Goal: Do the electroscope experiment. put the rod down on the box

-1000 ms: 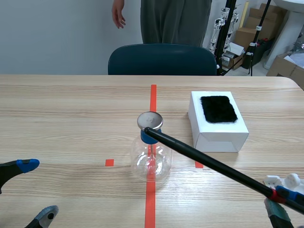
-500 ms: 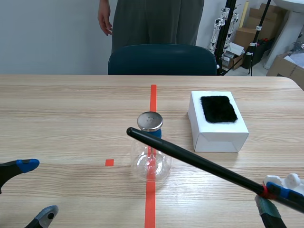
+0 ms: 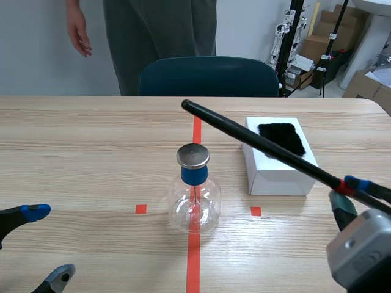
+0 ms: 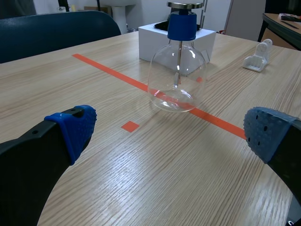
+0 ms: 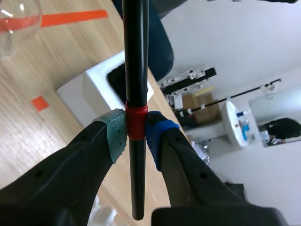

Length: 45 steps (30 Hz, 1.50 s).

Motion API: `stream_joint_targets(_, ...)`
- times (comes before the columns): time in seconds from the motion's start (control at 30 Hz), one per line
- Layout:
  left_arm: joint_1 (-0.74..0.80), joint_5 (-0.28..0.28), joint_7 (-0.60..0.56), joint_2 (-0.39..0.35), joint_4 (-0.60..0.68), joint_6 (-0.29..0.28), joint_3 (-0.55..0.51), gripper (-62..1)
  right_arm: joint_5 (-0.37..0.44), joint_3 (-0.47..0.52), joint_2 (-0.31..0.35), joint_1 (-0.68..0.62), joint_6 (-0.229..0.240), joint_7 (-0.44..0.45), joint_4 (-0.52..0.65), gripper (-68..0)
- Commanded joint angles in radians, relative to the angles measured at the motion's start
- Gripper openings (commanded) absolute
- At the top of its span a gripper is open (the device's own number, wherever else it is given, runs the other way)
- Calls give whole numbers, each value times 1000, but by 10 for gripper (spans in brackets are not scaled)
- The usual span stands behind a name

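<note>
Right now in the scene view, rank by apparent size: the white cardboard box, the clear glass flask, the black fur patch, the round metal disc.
White cardboard box
Clear glass flask
Black fur patch, partly hidden by the black rod
Round metal disc

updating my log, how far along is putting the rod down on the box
Done: the right gripper is shut on the rod at its red band, and the rod is clear of the electroscope's cap. In hand: the rod hangs tilted in the air, passing over the white box. Left: lower it onto the box top, by the black fur patch, and release. The left gripper is open.
</note>
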Motion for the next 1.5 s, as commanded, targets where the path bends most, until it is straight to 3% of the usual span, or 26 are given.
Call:
stream_joint_targets(0.0, -3, -10, -14, -3, 14, -2, 0, 14, 7, 7, 2, 16, -14, -15, 17, -653)
stream_joint_targets(0.1, -3, -10, -14, -3, 14, -2, 0, 14, 56, 7, 2, 26, 26, -15, 17, -653)
stream_joint_targets(0.17, -3, -10, -14, -3, 14, -2, 0, 14, 133, 7, 2, 26, 26, -19, 17, -653)
stream_joint_targets(0.27, -3, -10, -14, -3, 14, -2, 0, 14, 289, 7, 2, 26, -13, -23, 17, -653)
stream_joint_targets(0.37, -3, -10, -14, -3, 14, -2, 0, 14, 393, 7, 2, 27, -47, -50, 20, -653)
stream_joint_targets(0.47, -3, -10, -14, -3, 14, -2, 0, 14, 473, 9, 2, 55, -72, -171, 39, -653)
stream_joint_targets(0.8, -3, -10, -14, -3, 14, -2, 0, 14, 660, 77, 3, 267, -69, -585, 70, -653)
stream_joint_targets(0.87, -3, -10, -14, -3, 14, -2, 0, 14, 660, 92, 3, 314, -41, -661, 69, -653)
stream_joint_targets(1.0, -3, -10, -14, -3, 14, -2, 0, 14, 666, 113, 3, 412, 66, -844, 69, -653)
stream_joint_targets(1.13, -3, -10, -14, -3, 14, -2, 0, 14, 703, 119, 10, 518, 116, -1043, 64, -653)
stream_joint_targets(1.33, -3, -10, -14, -3, 14, -2, 0, 14, 784, 119, 55, 646, 122, -1173, -9, -653)
stream_joint_targets(1.47, -3, -10, -14, -3, 14, -2, 0, 14, 843, 119, 55, 708, 122, -1178, -82, -653)
